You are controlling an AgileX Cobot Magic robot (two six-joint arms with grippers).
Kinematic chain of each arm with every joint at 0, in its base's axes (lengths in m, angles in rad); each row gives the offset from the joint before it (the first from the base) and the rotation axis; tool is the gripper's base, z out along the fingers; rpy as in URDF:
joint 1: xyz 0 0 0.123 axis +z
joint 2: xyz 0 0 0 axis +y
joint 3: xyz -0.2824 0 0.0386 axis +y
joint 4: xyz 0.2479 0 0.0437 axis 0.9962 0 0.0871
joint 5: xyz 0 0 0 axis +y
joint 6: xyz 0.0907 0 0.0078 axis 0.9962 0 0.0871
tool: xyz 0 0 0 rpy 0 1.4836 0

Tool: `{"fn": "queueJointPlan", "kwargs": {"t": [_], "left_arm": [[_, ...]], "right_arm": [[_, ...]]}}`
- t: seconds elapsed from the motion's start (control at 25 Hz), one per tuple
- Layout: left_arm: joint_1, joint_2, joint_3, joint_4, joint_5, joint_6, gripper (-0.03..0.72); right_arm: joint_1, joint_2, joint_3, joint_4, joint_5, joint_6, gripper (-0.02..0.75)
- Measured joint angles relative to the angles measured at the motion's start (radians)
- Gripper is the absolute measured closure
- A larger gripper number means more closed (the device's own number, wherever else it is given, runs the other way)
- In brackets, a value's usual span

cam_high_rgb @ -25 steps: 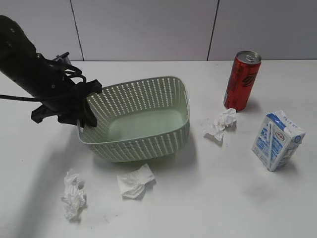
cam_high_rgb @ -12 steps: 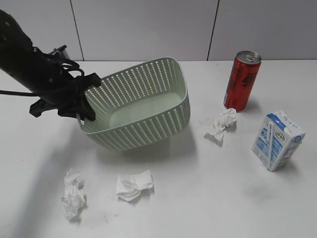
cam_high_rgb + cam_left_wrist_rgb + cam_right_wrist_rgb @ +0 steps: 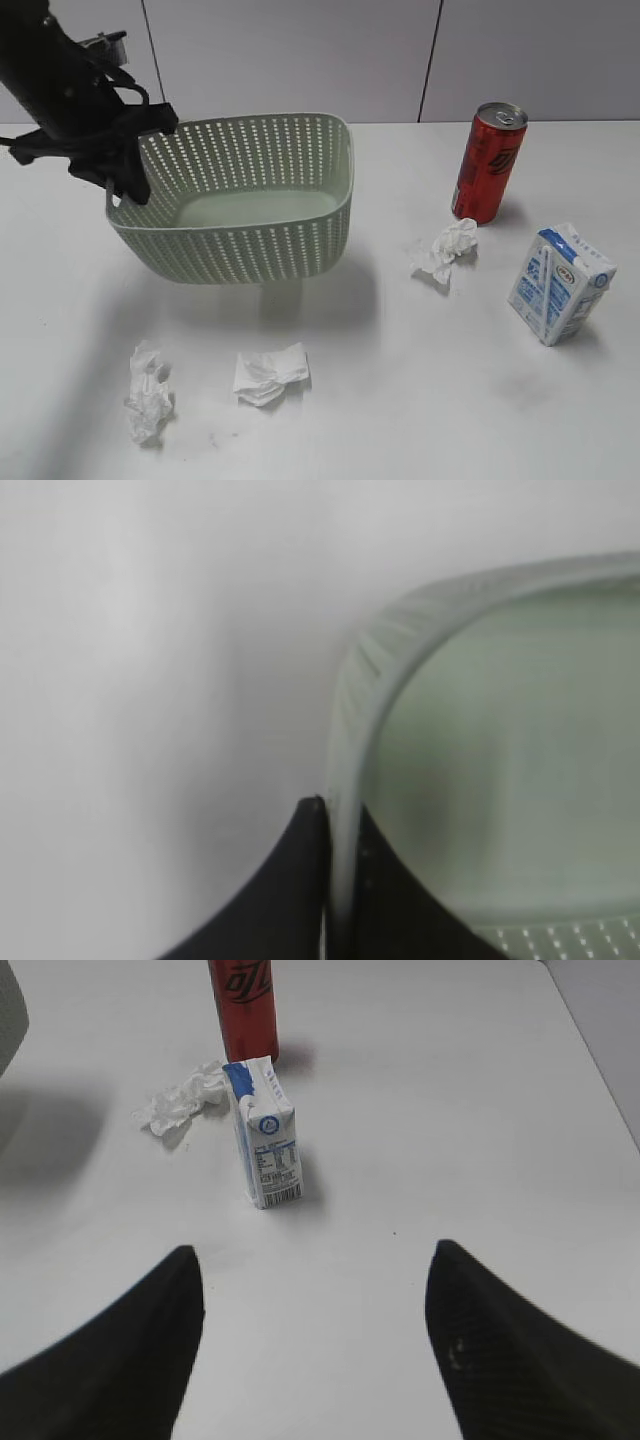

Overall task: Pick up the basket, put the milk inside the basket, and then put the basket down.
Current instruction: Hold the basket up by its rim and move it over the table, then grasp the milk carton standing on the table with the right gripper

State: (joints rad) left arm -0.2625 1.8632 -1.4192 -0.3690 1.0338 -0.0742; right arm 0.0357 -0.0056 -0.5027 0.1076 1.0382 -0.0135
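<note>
Setting: flat white table [image 3: 420,400] before pale grey wall panels split by dark seams.

Basket: pale sage-green rectangular plastic basket [image 3: 250,225] with rounded corners and slotted sides; lifted clear of the table, shadow spread beneath, rim roughly level, interior empty.

Left gripper: black left gripper [image 3: 125,170] clamped on the basket's left rim, one finger outside the wall and one inside, as the left wrist view confirms [image 3: 330,880].

Milk: small white-and-blue rectangular drink carton [image 3: 558,283], upright on the table at far right, well apart from the basket; also upright in the right wrist view [image 3: 264,1135].

Right gripper: black right gripper [image 3: 315,1345], fingers spread wide, holding nothing, above bare table short of the carton.

Other items: tall red soda can [image 3: 488,161] upright behind the carton; crumpled white tissue [image 3: 445,250] between can and basket; second crumpled tissue [image 3: 268,373] in front of the basket; third crumpled tissue [image 3: 148,392] at lower left.

Hidden or unclear: left arm cut off at the upper left edge of the exterior view; left wrist view blurred, only one basket corner and the fingertips legible; can's top cropped in the right wrist view; carton print too small to read; right arm out of the exterior view.

Change from half a second ago: basket higher, shifted left, no longer steeply tilted; gripper raised with it; carton, can and tissues unmoved.
</note>
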Motion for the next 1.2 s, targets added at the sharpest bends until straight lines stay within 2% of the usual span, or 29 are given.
{"fn": "queueJointPlan", "kwargs": {"t": [0.2, 0.36, 0.52, 0.72, 0.96, 1.2], "left_arm": [[-0.041, 0.000, -0.043, 0.139, 0.066, -0.042, 0.702], [-0.077, 0.000, -0.048, 0.165, 0.071, -0.048, 0.702], [-0.079, 0.000, -0.048, 0.167, 0.071, -0.051, 0.702], [-0.079, 0.000, -0.048, 0.168, 0.071, -0.052, 0.702], [-0.079, 0.000, -0.048, 0.166, 0.071, -0.052, 0.702], [-0.079, 0.000, -0.048, 0.166, 0.071, -0.052, 0.702]], "right_arm": [[0.000, 0.000, -0.006, 0.000, -0.001, 0.000, 0.212], [0.000, 0.085, -0.058, 0.000, -0.037, 0.000, 0.178], [0.000, 0.266, -0.088, 0.000, -0.127, 0.000, 0.087], [0.000, 0.541, -0.152, 0.029, -0.246, -0.038, 0.071], [0.015, 0.915, -0.291, 0.111, -0.214, -0.164, 0.071], [0.111, 1.211, -0.452, 0.028, -0.155, -0.187, 0.073]]}}
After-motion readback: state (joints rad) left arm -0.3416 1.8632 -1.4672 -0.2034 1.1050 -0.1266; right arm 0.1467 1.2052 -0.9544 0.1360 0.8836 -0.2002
